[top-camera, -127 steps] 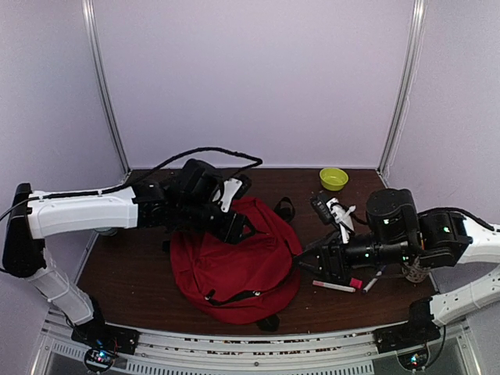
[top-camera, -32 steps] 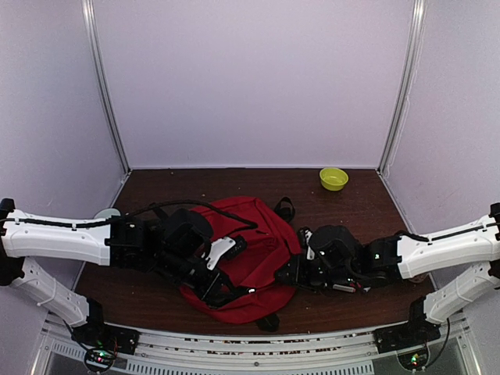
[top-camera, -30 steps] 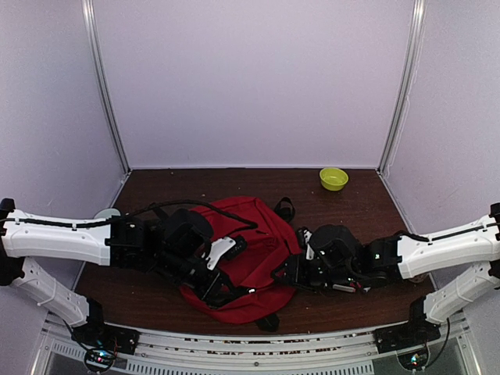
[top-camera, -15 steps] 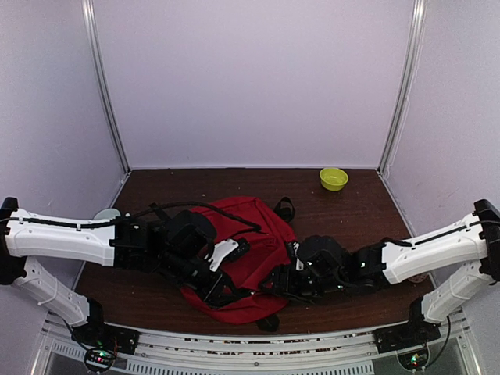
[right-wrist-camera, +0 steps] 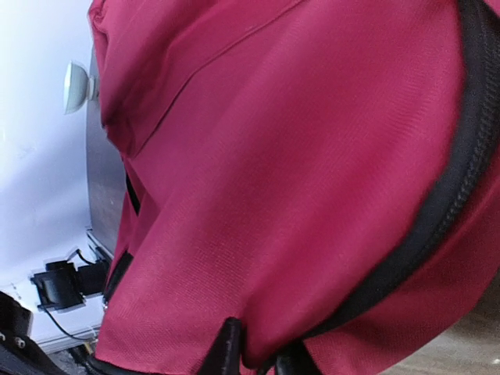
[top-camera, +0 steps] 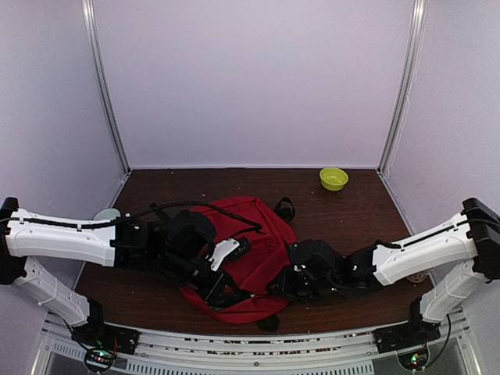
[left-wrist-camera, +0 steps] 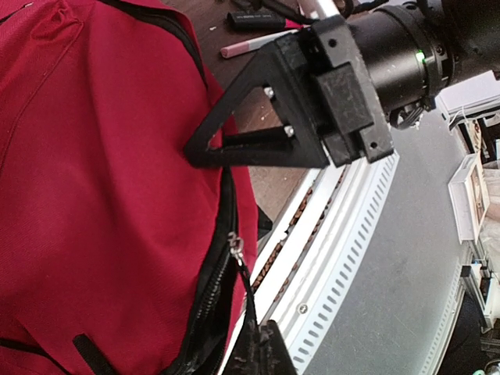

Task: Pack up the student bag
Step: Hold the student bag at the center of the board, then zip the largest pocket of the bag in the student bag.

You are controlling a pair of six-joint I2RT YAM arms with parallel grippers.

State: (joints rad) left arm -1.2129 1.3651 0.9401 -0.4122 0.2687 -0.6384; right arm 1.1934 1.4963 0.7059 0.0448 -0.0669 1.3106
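The dark-red student bag [top-camera: 258,242] lies flat in the middle of the table, its front toward the near edge. My left gripper [top-camera: 221,295] is at the bag's front edge. In the left wrist view it [left-wrist-camera: 258,351] is shut on the black zipper pull [left-wrist-camera: 248,293], which hangs from the slider [left-wrist-camera: 234,248] of the black zipper. My right gripper [top-camera: 280,283] is at the bag's front right side. In the right wrist view it [right-wrist-camera: 262,355] pinches a fold of the bag's red fabric [right-wrist-camera: 273,156] beside the zipper. One of its black fingers [left-wrist-camera: 266,117] shows in the left wrist view, against the bag.
A yellow-green bowl [top-camera: 333,178] stands at the back right. A pink-and-white pen [left-wrist-camera: 250,45] and a black item [left-wrist-camera: 254,19] lie on the table right of the bag, under my right arm. The slotted metal rail [left-wrist-camera: 344,234] runs along the table's near edge.
Both arms came down to the bag's front edge. Over the last second my right gripper slid left onto the bag's side and took hold of the fabric; the left one stayed put.
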